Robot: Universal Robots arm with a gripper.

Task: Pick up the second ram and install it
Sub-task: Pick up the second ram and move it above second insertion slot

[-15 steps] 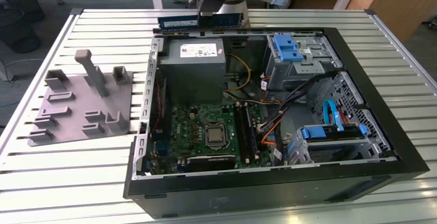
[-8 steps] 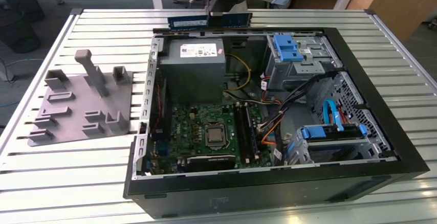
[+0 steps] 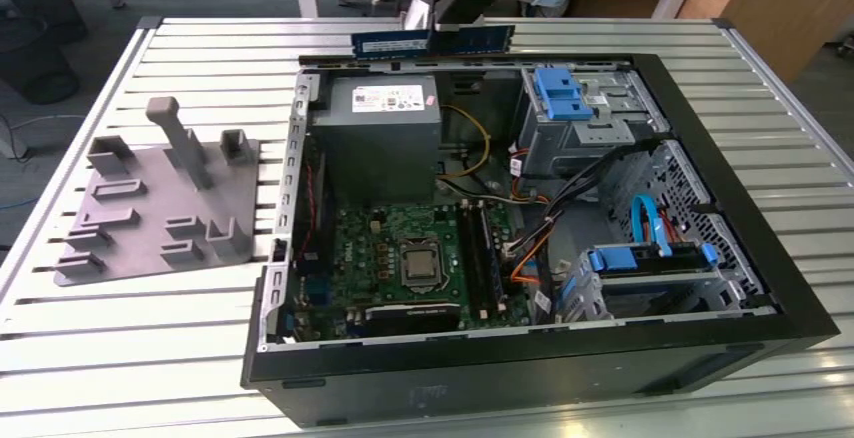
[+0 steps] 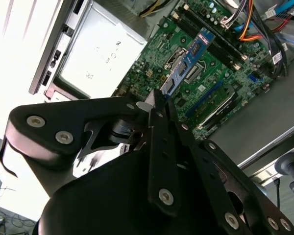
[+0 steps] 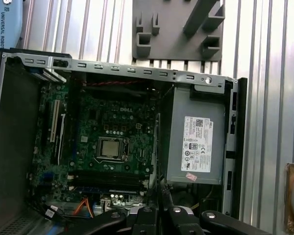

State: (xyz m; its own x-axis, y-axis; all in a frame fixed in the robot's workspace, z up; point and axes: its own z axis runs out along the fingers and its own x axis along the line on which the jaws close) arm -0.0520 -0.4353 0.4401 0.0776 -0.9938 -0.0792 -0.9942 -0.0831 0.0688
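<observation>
Low in the exterior view, the motherboard (image 3: 414,258) is seen exposed inside the open case (image 3: 534,378). At upper centre, over the far rim, the second ram (image 3: 474,38) is clamped on edge by the closed gripper (image 3: 441,24), apparently levelled for slot alignment.

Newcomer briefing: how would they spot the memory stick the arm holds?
Find the open black computer case. Over its wall beside the grey power supply box, the black pincer grips a thin, flat, blue-green memory stick. Unlike its neighbours, it hangs mid-air.
</observation>
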